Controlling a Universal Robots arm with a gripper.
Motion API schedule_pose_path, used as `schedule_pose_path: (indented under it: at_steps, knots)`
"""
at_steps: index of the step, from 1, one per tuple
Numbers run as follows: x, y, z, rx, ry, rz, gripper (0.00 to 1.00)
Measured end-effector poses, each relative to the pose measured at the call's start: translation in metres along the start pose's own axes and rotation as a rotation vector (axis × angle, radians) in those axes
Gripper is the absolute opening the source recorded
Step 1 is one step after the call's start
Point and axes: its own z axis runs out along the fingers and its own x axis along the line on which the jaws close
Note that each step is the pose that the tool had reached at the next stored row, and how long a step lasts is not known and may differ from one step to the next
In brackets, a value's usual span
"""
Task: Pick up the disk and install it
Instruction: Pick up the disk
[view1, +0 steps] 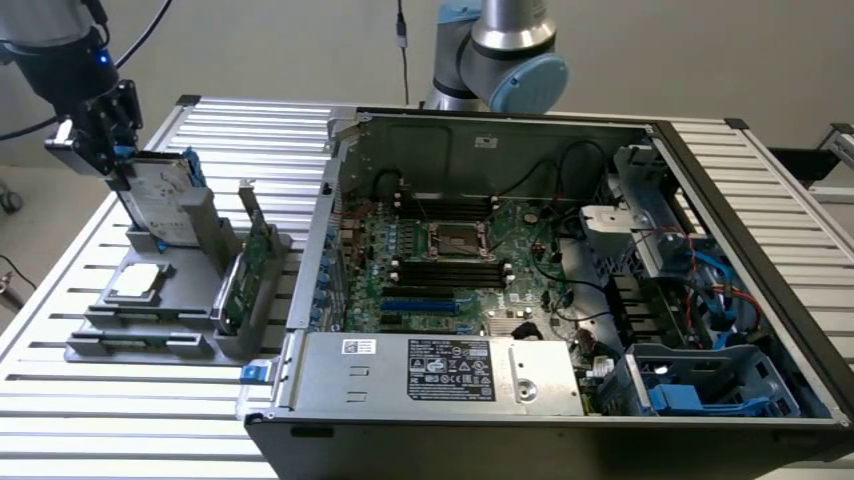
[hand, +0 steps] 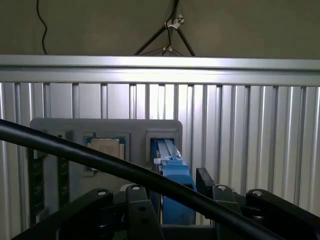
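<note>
The disk (view1: 166, 196) stands on edge in a slot of the grey holder (view1: 200, 235) on the slatted table, at the exterior view's left. It is silver-grey with a white label and blue side rails. My gripper (view1: 112, 152) hangs over its upper end, open, with one finger on each side of the top edge. In the wrist view the disk's blue rail (hand: 175, 175) runs up between the black fingers (hand: 136, 210) of my gripper (hand: 175, 200), with a gap showing on both sides. Nothing is clamped.
The holder also carries a small silver square chip (view1: 139, 284) and an upright green circuit card (view1: 238, 285). An open computer case (view1: 747, 230) fills the middle and right, with a motherboard (view1: 454, 250) and a blue drive bay (view1: 694, 392). A black cable (hand: 75, 152) crosses the wrist view.
</note>
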Motion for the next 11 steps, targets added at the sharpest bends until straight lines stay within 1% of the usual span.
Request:
schedule_pose_path:
  at_steps: [11]
  knots:
    - [-0.0004, -0.0002, 0.0061, -0.0005, 0.0011, -0.027, 0.48]
